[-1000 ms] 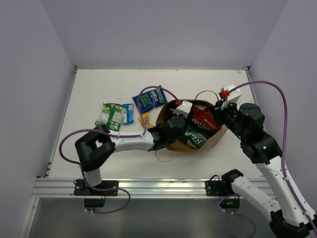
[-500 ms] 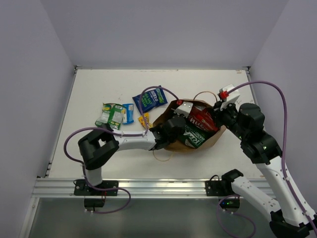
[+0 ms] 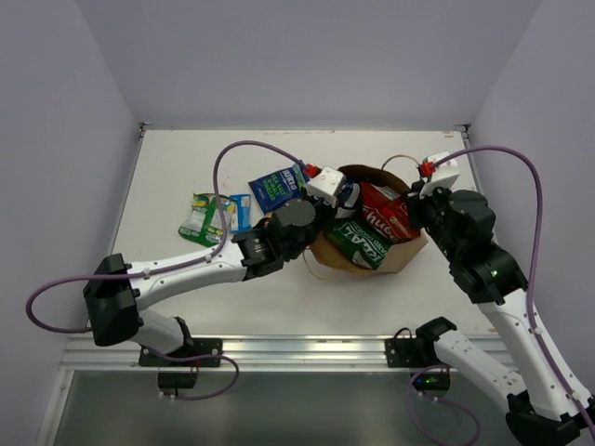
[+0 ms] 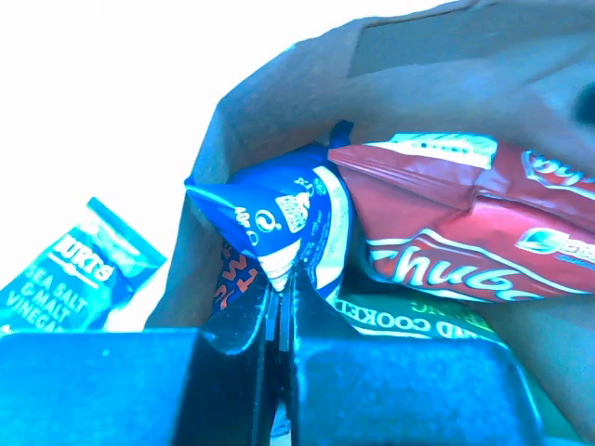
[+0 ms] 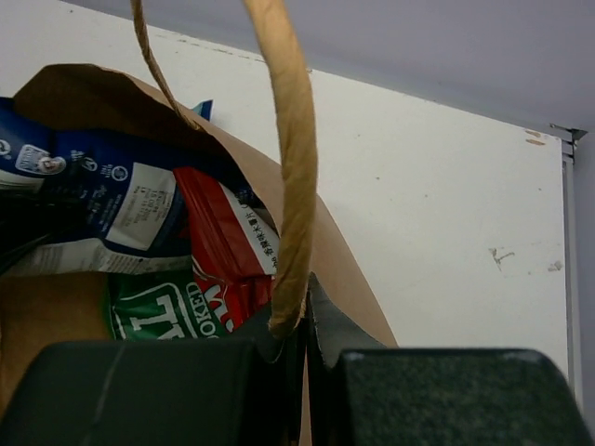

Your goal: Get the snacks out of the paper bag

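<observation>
Jaws clamp blue pkt (image 4: 279,216) corner, inside paper bag (image 4: 446,65).

Green bag (image 4: 414,321) partly hidden

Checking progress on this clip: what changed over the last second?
The jaws of the left arm shut on the blue packet inside the paper bag and lifted it. The jaws of the right arm stay clamped on the handle; packets on the table unmoved.

A blue packet (image 4: 67,277) on the table reads "BURTS", red bag (image 4: 446,228) "Chuba".
</observation>
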`<control>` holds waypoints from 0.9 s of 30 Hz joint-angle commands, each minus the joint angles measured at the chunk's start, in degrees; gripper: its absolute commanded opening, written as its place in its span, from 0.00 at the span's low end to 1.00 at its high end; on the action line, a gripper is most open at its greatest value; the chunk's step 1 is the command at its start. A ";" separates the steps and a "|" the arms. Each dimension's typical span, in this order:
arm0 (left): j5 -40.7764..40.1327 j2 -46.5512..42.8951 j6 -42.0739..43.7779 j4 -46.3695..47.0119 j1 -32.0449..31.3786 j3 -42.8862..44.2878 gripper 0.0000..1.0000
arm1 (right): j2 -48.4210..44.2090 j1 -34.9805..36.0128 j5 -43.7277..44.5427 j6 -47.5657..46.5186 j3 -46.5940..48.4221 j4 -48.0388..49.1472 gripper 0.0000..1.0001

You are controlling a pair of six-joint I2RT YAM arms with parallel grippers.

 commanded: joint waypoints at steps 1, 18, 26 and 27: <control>6.20 -2.88 -3.98 -4.82 -0.76 4.75 0.00 | 0.20 0.12 4.80 0.93 0.95 4.38 0.00; -1.68 -21.07 -11.73 -37.88 -0.32 26.73 0.00 | 4.77 -0.05 20.36 5.85 0.94 2.01 0.00; -14.18 -25.38 -14.72 -45.62 5.12 23.41 0.00 | 5.47 -2.51 23.62 8.57 2.35 -0.54 0.00; -13.23 -25.30 -14.81 -45.45 6.78 22.70 0.00 | 5.38 -2.77 23.00 9.01 2.44 -0.63 0.00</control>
